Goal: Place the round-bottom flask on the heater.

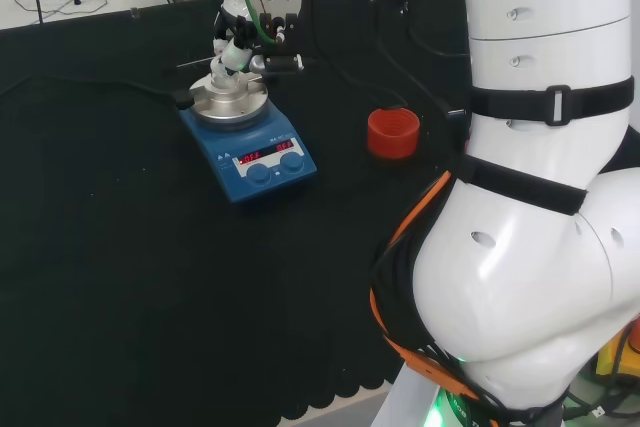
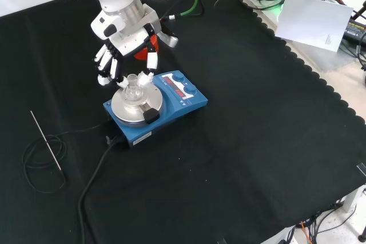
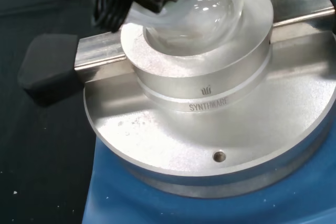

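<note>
On the blue heater's (image 2: 171, 98) metal block, our black-and-white hand (image 2: 123, 47), at twelve o'clock, pinches the clear round-bottom glass flask (image 2: 134, 87) upright.

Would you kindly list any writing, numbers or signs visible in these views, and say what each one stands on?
Metal block: an engraved maker's mark under a small logo.
Front of the heater: red digits, too small to read.
White sheet beyond the cloth: small print, too small to read.
</note>
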You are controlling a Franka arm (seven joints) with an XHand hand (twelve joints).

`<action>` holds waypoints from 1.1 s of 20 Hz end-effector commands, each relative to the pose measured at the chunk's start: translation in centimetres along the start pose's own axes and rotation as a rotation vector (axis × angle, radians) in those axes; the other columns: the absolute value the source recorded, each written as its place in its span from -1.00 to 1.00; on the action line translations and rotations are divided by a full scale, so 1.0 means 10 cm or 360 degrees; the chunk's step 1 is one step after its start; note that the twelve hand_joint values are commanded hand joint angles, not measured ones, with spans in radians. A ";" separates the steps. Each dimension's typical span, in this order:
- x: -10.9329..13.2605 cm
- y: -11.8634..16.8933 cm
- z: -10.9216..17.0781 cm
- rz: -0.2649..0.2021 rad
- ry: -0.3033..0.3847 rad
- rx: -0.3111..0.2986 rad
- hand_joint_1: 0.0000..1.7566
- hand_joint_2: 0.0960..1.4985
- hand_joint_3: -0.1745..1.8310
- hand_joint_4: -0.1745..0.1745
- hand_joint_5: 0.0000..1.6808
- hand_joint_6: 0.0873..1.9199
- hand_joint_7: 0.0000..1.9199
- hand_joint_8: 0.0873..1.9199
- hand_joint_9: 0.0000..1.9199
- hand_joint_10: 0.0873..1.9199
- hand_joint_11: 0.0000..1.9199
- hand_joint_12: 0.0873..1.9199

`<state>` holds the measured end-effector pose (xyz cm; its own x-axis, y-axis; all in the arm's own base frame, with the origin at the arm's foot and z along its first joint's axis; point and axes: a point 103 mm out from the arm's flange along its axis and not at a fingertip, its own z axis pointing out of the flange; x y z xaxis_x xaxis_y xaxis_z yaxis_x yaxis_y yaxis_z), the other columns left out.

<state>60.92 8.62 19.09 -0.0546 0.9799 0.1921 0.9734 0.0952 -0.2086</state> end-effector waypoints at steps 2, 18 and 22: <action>-0.01 0.03 0.01 0.0004 -0.0011 0.0000 0.23 -0.14 -0.04 0.63 0.26 0.11 -0.60 -0.36 -0.38 -0.38 -0.66 0.33; -0.08 -0.02 -0.01 -0.0002 0.0057 0.0045 0.09 -0.34 -0.07 -0.30 -0.61 -0.53 -0.75 -0.31 -0.53 -0.28 -0.78 0.37; -0.12 -0.14 -0.08 0.0007 0.0058 0.0025 0.02 -0.35 -0.13 -0.24 -0.69 -0.81 -0.78 -0.31 -0.56 -0.27 -0.81 0.38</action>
<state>60.77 7.77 19.09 -0.0445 0.9730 0.2263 0.9671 0.0988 -0.2345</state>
